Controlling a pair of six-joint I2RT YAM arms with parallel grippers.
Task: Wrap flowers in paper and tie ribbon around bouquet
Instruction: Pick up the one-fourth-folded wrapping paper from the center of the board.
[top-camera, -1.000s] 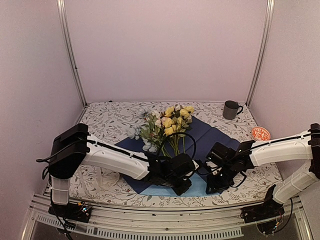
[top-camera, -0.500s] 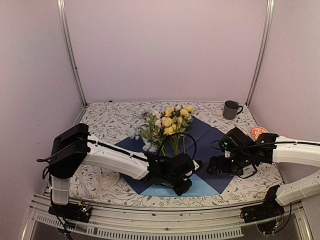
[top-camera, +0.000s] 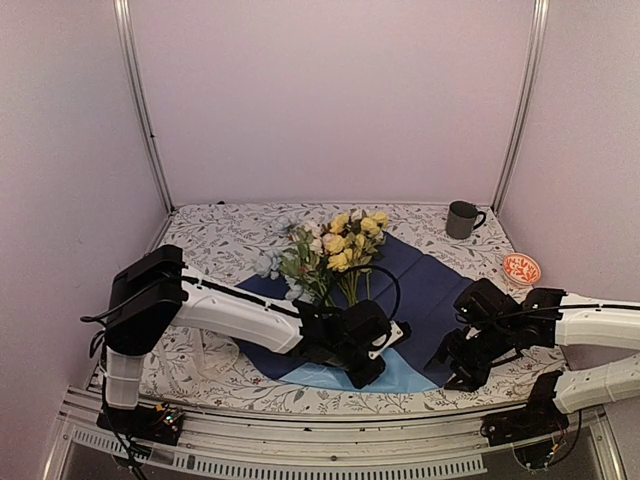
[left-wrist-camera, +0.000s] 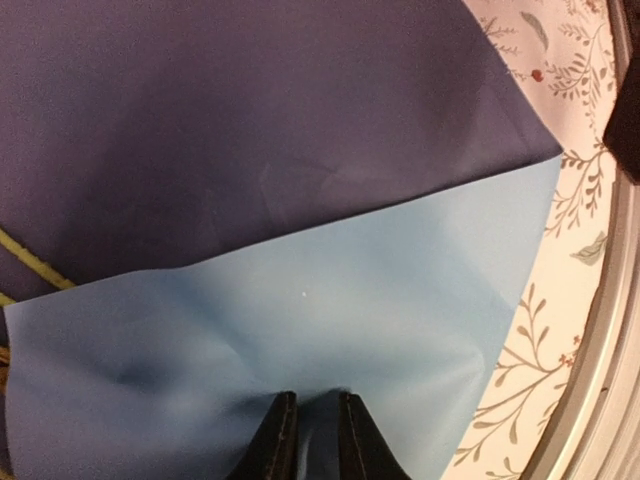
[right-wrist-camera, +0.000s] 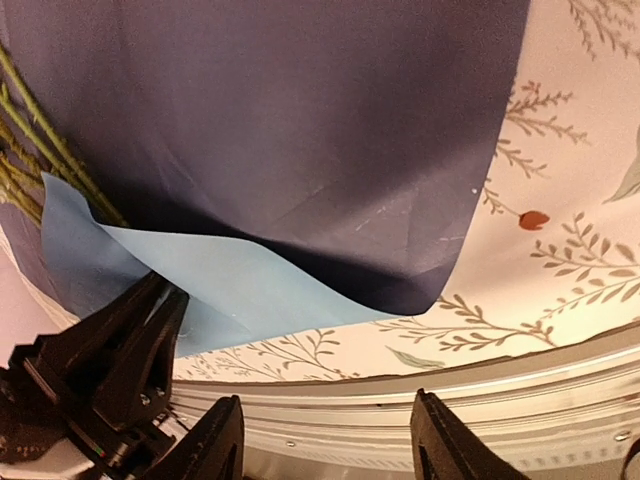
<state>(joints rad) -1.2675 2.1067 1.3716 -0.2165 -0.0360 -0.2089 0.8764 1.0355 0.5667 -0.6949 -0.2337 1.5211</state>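
Note:
The paper (top-camera: 425, 285) lies navy face up on the table, and its near corner is folded over to show the light blue face (top-camera: 400, 372). The flowers (top-camera: 340, 248) rest on the sheet with their stems (right-wrist-camera: 40, 150) pointing toward me. My left gripper (left-wrist-camera: 312, 412) is shut on the light blue flap (left-wrist-camera: 330, 310), which puckers between its fingertips. In the top view that left gripper (top-camera: 363, 370) sits at the fold. My right gripper (right-wrist-camera: 330, 432) stands open and empty just off the paper's right corner (right-wrist-camera: 420, 290), over the table's front edge. No ribbon shows.
A grey mug (top-camera: 462, 218) stands at the back right and a small orange bowl (top-camera: 521, 267) at the right edge. The floral tablecloth (right-wrist-camera: 590, 200) ends at a metal front rail (right-wrist-camera: 400, 400). Frame posts (top-camera: 520, 100) rise at the back corners.
My right gripper opened, let go of the paper, lifted away to the right, then dropped toward the front edge. The paper's right corner now lies flat. My left gripper kept its grip.

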